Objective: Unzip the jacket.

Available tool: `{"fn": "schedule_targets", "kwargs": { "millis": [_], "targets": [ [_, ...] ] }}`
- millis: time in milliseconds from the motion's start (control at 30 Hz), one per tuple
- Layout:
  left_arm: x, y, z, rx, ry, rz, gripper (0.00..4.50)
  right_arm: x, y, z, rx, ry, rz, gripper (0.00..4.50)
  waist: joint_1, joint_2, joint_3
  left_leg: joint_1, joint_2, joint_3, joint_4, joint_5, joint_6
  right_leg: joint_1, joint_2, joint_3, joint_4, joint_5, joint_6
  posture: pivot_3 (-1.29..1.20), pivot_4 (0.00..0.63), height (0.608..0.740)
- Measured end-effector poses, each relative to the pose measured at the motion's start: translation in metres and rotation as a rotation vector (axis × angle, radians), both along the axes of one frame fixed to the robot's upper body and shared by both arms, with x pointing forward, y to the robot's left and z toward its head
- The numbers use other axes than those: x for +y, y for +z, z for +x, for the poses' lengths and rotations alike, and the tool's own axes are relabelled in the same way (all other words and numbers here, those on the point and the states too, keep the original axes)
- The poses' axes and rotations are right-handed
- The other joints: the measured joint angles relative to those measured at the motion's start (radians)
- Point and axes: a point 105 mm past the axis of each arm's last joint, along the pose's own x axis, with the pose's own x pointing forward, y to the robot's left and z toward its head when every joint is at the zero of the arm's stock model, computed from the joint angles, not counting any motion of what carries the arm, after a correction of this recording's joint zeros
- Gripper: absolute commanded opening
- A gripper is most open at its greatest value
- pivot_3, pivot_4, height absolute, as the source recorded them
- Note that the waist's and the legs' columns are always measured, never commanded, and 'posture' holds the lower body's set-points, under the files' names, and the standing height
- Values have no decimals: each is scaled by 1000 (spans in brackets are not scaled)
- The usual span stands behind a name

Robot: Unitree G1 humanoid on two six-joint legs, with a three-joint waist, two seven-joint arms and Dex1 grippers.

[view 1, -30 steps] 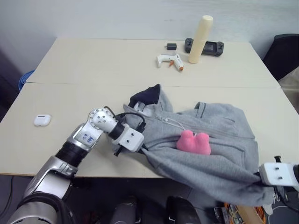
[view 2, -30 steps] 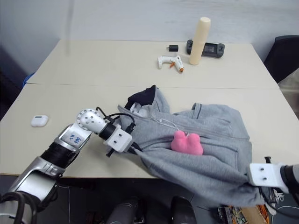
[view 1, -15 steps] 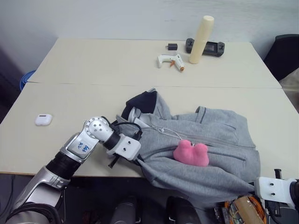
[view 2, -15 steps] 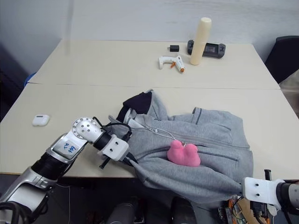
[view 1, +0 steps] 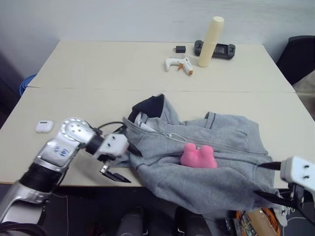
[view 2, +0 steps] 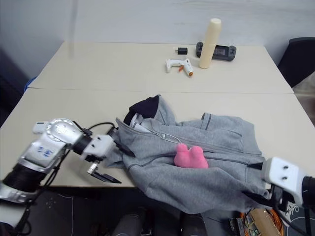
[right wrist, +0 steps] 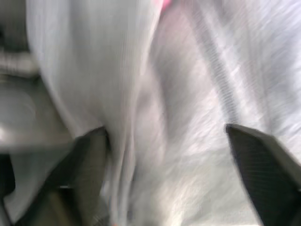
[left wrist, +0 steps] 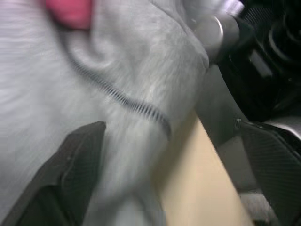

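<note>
Claw states: left claw (view 1: 119, 164) and right claw (view 1: 269, 181) both stand open at the worktop's (view 1: 98, 64) near edge, gripping nothing. Jacket (view 1: 216, 152) lies zipped, hem overhanging that edge, pink toy (view 1: 198, 156) on top. Current step: repositioning. Next move requires pinching the zip pull near the hood.

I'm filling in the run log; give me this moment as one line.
phase: regrasp | left gripper: open, at jacket collar side | right gripper: open, at hem | zip: closed | pink plush toy: on jacket
</note>
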Motion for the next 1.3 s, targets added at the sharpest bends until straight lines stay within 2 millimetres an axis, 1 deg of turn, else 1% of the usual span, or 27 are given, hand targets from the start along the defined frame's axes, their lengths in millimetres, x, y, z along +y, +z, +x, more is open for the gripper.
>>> {"fn": "schedule_targets", "kwargs": {
  "millis": [67,100,133,167,200,233,267,300,333,367,400,433,533,667,767,800,933,1067,1133,1167,1233,1300],
  "targets": [
    [4,18,-1,55,37,-61,4500,11,16,3,-7,-4,127,4481,3,0,0,0,-1,-3,0,0,0,1,0,0,-1,0,0,0,150,740],
    [3,31,0,72,47,-93,4500,17,23,5,-7,-1,185,4481,5,-1,0,-1,-2,-7,0,0,0,2,0,1,-2,0,0,0,150,740],
    [1,42,1,82,48,-120,4500,23,28,7,-2,0,230,4481,6,-1,0,-1,-3,-8,0,0,0,3,0,1,-3,0,0,0,150,740],
    [-5,57,4,76,37,-158,4500,29,32,14,-3,-16,288,4481,6,-1,0,-1,-3,-10,0,0,0,4,0,2,-4,0,0,0,150,740],
    [-8,64,4,66,23,-176,4500,32,32,16,0,-19,303,4481,6,-1,0,-1,-4,-10,0,0,0,4,-1,1,-4,0,0,0,150,740],
    [-15,74,9,57,9,-209,4500,37,31,23,14,-45,353,4481,6,-1,0,0,-4,-11,0,0,0,6,0,1,-5,0,0,0,150,740],
    [-22,83,15,42,-3,-242,4500,43,29,28,29,-58,394,4481,6,-1,0,-1,-5,-12,0,1,-1,6,0,1,-5,0,0,0,150,740],
    [-30,89,20,22,-14,-261,4500,52,22,31,72,-61,430,4481,5,-1,0,-2,-5,-12,0,1,0,6,0,1,-5,0,0,0,150,740],
    [-34,89,23,14,-18,-262,4500,55,15,31,105,-68,449,4481,5,0,0,-2,-5,-12,0,1,-1,6,0,1,-5,0,0,0,150,740],
    [-39,86,29,8,-18,-255,4500,59,5,33,149,-88,476,4481,3,0,0,-2,-5,-11,-1,1,-1,6,3,0,-2,0,0,0,150,740],
    [-42,83,32,8,-19,-252,4500,61,1,34,166,-99,491,4481,3,0,0,-2,-5,-11,-1,2,0,6,4,-1,-2,0,0,0,150,740],
    [-48,77,36,12,-22,-244,4500,62,-5,35,193,-116,512,4481,3,0,0,-3,-5,-9,-1,2,0,6,11,-1,-2,0,0,0,150,740],
    [-60,66,42,0,-47,-216,4500,69,-17,35,264,-132,565,4481,3,-1,1,-4,-5,-5,-1,3,2,4,12,-1,-2,1,3,0,150,740],
    [-67,71,46,-56,-71,-214,4500,88,-33,29,364,-103,638,4481,1,-1,1,-3,-4,-3,0,4,2,2,12,3,0,2,4,0,150,740],
    [-73,70,49,-78,-91,-216,4500,105,-40,32,389,-79,674,3925,1,-2,1,-3,-4,-3,0,4,2,0,12,7,1,2,3,0,150,740],
    [-74,68,50,-83,-94,-209,4500,108,-41,33,392,-79,676,3605,0,-1,1,-3,-4,-2,0,4,2,0,12,9,2,2,3,0,150,740],
    [-74,61,56,-88,-83,-194,4500,107,-43,39,359,-115,666,2238,0,-2,1,-4,-4,-2,0,4,2,-1,12,9,1,2,3,0,150,740],
    [-77,61,63,-131,-86,-180,4500,104,-45,38,355,-130,660,799,4,-2,1,-4,-4,-2,0,4,2,-1,12,9,1,2,3,0,150,740],
    [-80,54,69,-168,-95,-143,4500,99,-43,35,349,-138,648,172,5,-1,1,-4,-4,-1,0,3,3,-1,11,9,1,2,3,0,150,740],
    [-82,49,70,-173,-100,-128,4500,97,-41,35,340,-141,646,37,5,-2,1,-4,-5,-1,0,3,3,-1,11,9,1,2,4,0,150,740],
    [-88,34,76,-172,-110,-83,4500,93,-30,32,310,-137,657,37,6,-2,1,-4,-4,-1,0,3,3,-1,11,9,1,2,4,0,150,740],
    [-94,23,78,-160,-123,-63,4500,89,-16,30,276,-125,682,37,5,-2,1,-4,-4,-1,0,3,4,-1,11,10,1,2,4,0,150,740]
  ]
}}
